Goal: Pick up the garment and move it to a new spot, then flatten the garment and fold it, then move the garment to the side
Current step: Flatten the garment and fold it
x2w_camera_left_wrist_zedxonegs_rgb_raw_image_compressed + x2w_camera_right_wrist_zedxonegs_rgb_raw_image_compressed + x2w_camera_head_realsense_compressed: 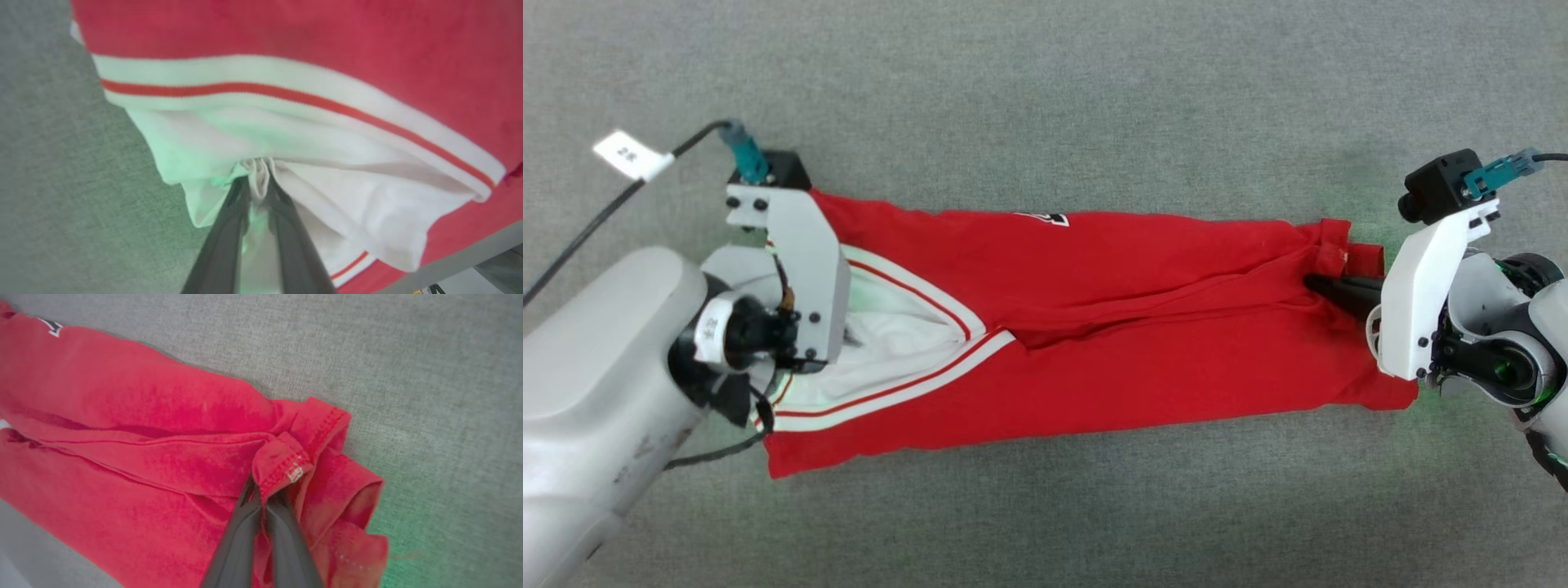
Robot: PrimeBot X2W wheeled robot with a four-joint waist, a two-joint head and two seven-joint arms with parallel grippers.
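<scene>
The garment [1135, 327] lies on the grey surface as a long red strip running left to right, a sliver of black-and-white lettering [1045, 218] at its far edge. Its left end shows a V-neck opening with white inner cloth, bordered by red-white striped trim [286, 87]. My left gripper [258, 183] pinches a bunched fold of that white inner cloth between its fingertips. At the right end my right gripper [1319, 284] is shut on the red hem [286, 461], which folds up over the fingertips [249, 498]. In the head view the left gripper's fingers are hidden under its wrist bracket.
Grey fabric-covered surface [1045, 82] spreads on all sides of the garment. A black cable with a white tag [629, 153] trails off to the far left. The surface's edge [470, 253] shows near the neck end in the left wrist view.
</scene>
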